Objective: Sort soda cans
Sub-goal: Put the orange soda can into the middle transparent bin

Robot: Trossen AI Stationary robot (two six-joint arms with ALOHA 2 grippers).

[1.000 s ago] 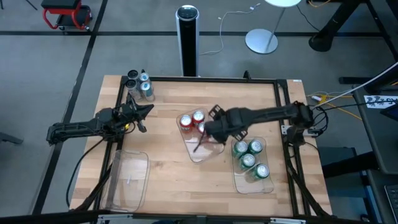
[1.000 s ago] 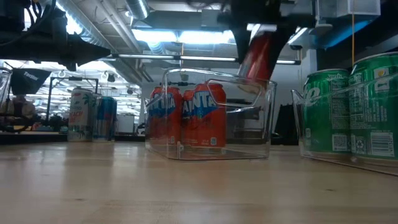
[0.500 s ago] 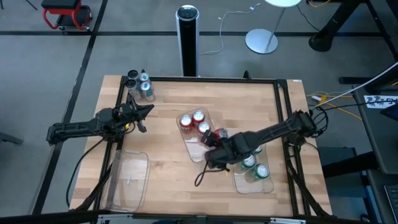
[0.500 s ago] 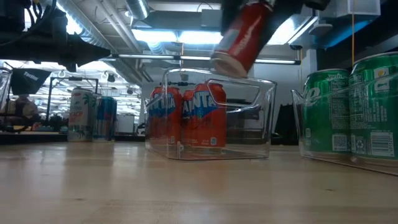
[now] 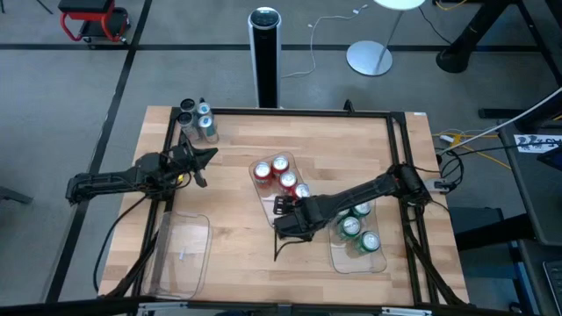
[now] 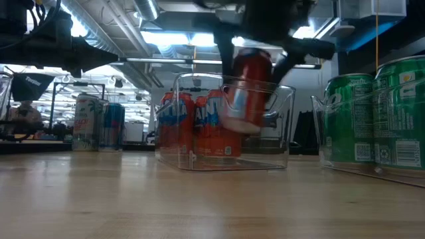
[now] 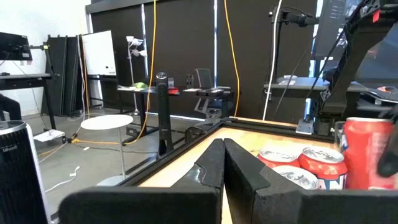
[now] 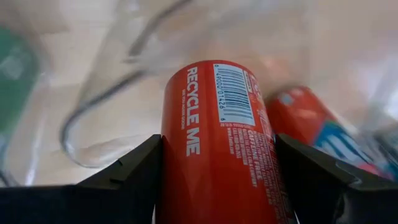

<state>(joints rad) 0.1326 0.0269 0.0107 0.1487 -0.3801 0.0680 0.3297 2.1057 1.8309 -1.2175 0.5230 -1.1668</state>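
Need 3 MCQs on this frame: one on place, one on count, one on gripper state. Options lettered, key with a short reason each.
1. Where is the red can held by the right gripper?
A. over the middle tray
B. beside the green cans
C. at the table's far left corner

2. How many green cans are in the right tray?
A. two
B. four
C. six

3. What is the left gripper doing?
A. holding a silver can
B. shut, holding nothing
C. open over the empty tray

Key:
1 A: the low view shows it tilted at that tray's rim.
2 B: the high view shows four green tops.
3 B: the left wrist view shows the fingers pressed together, empty.
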